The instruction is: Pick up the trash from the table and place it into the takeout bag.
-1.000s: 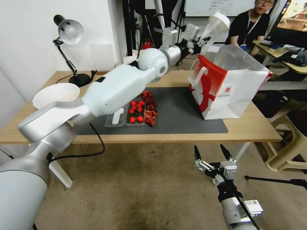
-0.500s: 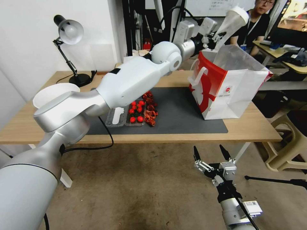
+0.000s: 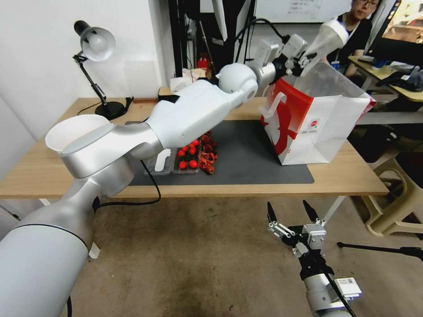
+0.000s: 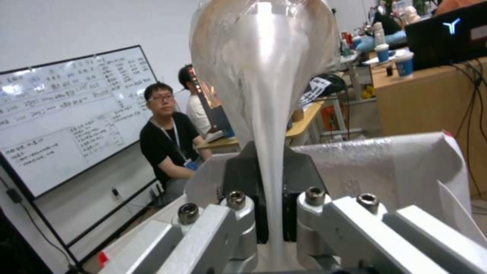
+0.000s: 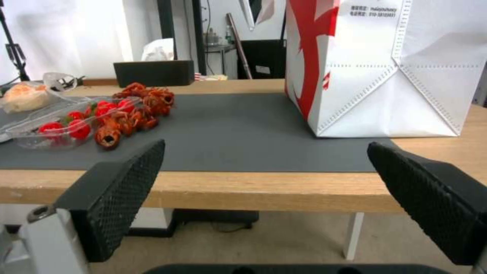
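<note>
Light-wood table ran across the room on white legs, a dark grey mat covering its middle. On the mat's right end, near the table's right edge, stood the bag, white with a red side panel and open at the top. The left arm reached from the near left corner over the table to the bag's far rim, and the left gripper held a clear cup just above the opening, its fingers pinched flat on the cup's crushed lower part, white lid pointing up and away. From the left wrist the cup rose between the closed fingers with the bag's mouth behind it. Toward the mat's left end lay a clear tray of red tomatoes, with red shells just beside it. A white bowl sat near the table's left edge. The right gripper hung in front of the table, fingers spread wide and empty
</note>
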